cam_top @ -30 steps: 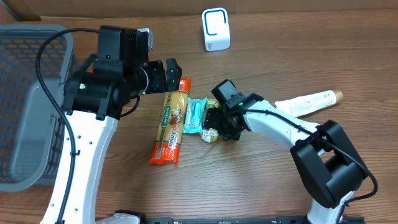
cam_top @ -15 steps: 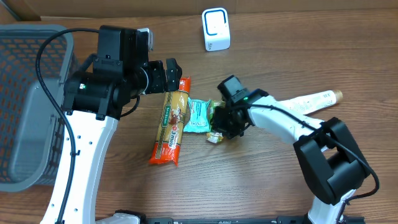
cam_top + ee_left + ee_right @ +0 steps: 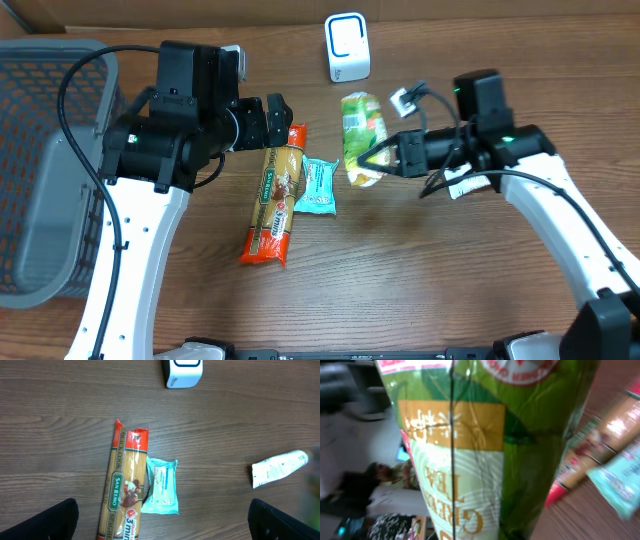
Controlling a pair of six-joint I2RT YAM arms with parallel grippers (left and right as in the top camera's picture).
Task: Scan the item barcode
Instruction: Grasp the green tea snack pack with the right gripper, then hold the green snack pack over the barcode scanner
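We count one green tea packet [image 3: 362, 135], and the right gripper [image 3: 386, 160] holds it: the fingers are pinched narrow on the packet's near end in the overhead view. The packet lies lengthwise below the single white scanner [image 3: 347, 47], close to it but not touching. In the right wrist view the green tea packet [image 3: 470, 460] fills most of the frame, with its gold band and the words "GREEN TEA" readable; we cannot locate a barcode on the visible face. The left gripper [image 3: 273, 118] holds nothing. Its two fingers [image 3: 55, 520] stand wide apart at the lower corners of the left wrist view, above the far end of the pasta packet. On the wooden table [image 3: 400, 280] we count three loose items. The first is one long spaghetti packet [image 3: 275, 195] with red ends. The second is one teal wipes packet [image 3: 318, 186], which touches the right edge of the spaghetti packet. The third is one white tube [image 3: 277, 467], well apart to the right in the left wrist view. One grey mesh basket [image 3: 40, 170] stands at the left edge of the table, beside the left arm.
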